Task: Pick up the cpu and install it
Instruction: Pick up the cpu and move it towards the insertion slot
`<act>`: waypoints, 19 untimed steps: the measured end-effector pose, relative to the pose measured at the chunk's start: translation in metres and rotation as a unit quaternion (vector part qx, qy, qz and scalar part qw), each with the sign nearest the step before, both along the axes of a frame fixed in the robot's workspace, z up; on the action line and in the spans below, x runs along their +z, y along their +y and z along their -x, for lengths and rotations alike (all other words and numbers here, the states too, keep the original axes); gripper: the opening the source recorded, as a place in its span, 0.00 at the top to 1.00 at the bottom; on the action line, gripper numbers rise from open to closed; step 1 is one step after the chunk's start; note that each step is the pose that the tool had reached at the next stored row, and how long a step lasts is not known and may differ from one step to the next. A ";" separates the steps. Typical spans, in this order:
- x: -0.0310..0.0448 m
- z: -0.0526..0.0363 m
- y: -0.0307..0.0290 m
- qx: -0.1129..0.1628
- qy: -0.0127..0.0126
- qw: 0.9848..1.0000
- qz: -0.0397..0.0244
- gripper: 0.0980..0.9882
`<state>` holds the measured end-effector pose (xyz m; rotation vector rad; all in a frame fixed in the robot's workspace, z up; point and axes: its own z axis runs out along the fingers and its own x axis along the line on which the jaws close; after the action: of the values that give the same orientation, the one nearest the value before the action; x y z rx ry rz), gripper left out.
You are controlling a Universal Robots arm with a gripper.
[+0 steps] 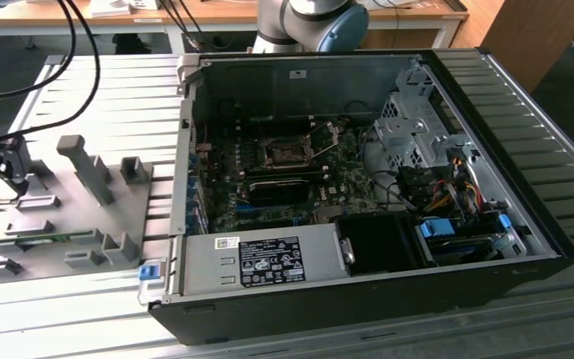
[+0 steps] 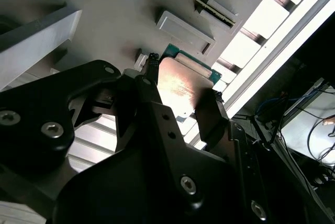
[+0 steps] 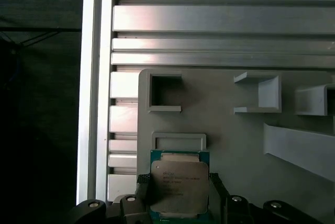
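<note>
The cpu point(image 3: 179, 187) point(image 2: 183, 84) lies flat, metal lid up, its edges square to the grey tray point(image 3: 230, 140) point(image 1: 117, 213) beneath it; it is slightly oblong, its long axis running along the jaws' inner faces. The jaws press on two opposite edges, nearly closed around it. It sits just beside a raised rectangular frame point(image 3: 178, 141). The arm point(image 1: 312, 19) rises behind the open computer case point(image 1: 297, 314), with its tool end low over the tray at the exterior view's far left. Tray and case rest on a slatted aluminium bench point(image 1: 541, 161).
</note>
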<state>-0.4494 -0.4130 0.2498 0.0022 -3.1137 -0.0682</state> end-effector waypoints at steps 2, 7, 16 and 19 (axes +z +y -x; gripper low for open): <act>0.0009 0.0000 0.0000 0.000 0.000 1.000 0.000 0.52; 0.0024 0.0000 0.0000 0.000 0.000 1.000 0.000 0.52; 0.0053 0.0000 0.0000 0.000 0.000 1.000 0.000 0.52; 0.0074 0.0000 0.0000 0.000 0.000 1.000 0.000 0.52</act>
<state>-0.4494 -0.4130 0.2571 0.0022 -3.1135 -0.0680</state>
